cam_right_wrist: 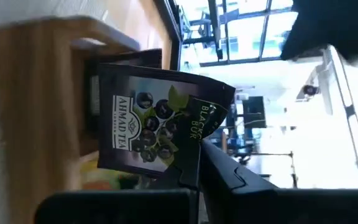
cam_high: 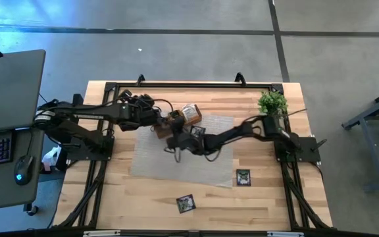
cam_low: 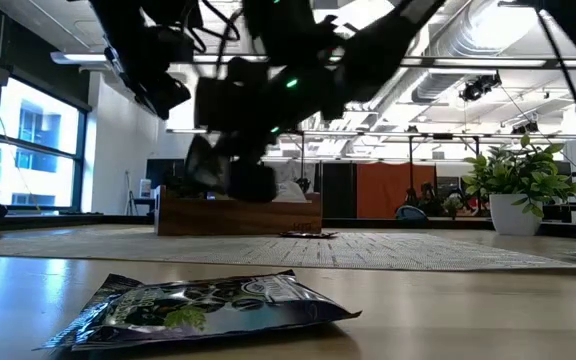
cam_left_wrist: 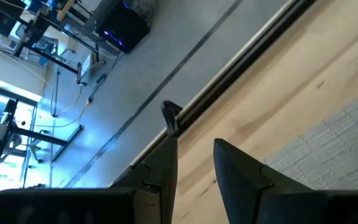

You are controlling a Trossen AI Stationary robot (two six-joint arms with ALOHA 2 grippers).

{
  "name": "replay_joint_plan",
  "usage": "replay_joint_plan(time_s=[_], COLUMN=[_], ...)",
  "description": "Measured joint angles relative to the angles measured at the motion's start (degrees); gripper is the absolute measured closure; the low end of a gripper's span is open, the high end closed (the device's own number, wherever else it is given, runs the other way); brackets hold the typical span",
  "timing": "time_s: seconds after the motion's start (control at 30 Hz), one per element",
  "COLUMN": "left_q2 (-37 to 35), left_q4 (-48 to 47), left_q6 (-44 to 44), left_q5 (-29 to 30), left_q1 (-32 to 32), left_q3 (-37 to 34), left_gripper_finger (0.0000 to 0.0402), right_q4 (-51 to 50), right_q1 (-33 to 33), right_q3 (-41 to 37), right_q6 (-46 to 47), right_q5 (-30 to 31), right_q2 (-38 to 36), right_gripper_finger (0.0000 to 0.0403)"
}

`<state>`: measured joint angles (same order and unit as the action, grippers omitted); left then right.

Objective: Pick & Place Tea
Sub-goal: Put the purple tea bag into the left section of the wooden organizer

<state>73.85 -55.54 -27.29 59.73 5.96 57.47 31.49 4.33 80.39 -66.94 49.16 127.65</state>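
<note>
Held sachet: a dark tea sachet (cam_right_wrist: 151,121) is pinched at one edge by the right gripper (cam_right_wrist: 197,163), fingers clamped on it, just beside the wooden tray (cam_right_wrist: 42,93).
Where it is: above the grey mat (cam_high: 150,158) near the table's middle, at the tray (cam_high: 176,122) that sits toward the far side.
Step in hand: as I judge it, carrying a picked sachet to the tray; placing is not yet done.
Next move: likely needs the sachet lined up over a free compartment, lowered edge first, then let go. Which compartment is free I cannot tell.
Writing: the held sachet reads "AHMAD TEA", with "BLACK" and further letters partly hidden by the finger; berries and leaves are printed on it.
Other tea: one dark sachet (cam_high: 243,177) lies on the bare table to the right of the mat, another (cam_high: 185,203) at the near edge; the latter fills the foreground of the low view (cam_low: 203,305), its print unreadable.
Left gripper: the left gripper (cam_left_wrist: 194,165) hangs over the far left part of the table, fingers a little apart and holding nothing.
Also there: a potted plant (cam_high: 272,103) at the far right corner.
</note>
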Motion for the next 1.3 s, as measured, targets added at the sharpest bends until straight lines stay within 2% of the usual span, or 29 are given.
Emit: replay_joint_plan(time_s=[0.13, 0.27, 0.63, 0.77, 1.0, 1.3], left_q2=[0.0, 0.0, 0.0, 0.0, 0.0, 0.0], left_q4=[-0.3, -0.9, -1.1, -1.2, -1.1, -1.4], left_q6=[0.0, -0.2, -0.3, -0.2, -0.3, -0.3], left_q5=[-0.3, -0.7, -0.7, -1.1, -1.1, -2.0], left_q1=[0.0, 0.0, 0.0, 0.0, 0.0, 0.0], left_q3=[0.0, 0.0, 0.0, 0.0, 0.0, 0.0], left_gripper_finger=[0.0300, 0.0300, 0.0300, 0.0300, 0.0300, 0.0300], right_q4=[-0.7, -2.9, -3.3, -5.1, -6.1, -3.4], right_q1=[-1.5, -2.7, -4.4, -4.5, -4.5, -4.1], right_q3=[7.1, 10.6, 10.7, 10.7, 10.7, 10.7], right_q6=[-5.6, -9.9, -9.0, -4.9, -1.4, -3.2], right_q5=[-4.5, -2.0, -5.7, -10.0, -12.1, -8.0], right_q2=[5.2, 9.6, 10.0, 10.0, 9.9, 9.9], right_gripper_finger=[0.0402, 0.0402, 0.0402, 0.0401, 0.0372, 0.0322])
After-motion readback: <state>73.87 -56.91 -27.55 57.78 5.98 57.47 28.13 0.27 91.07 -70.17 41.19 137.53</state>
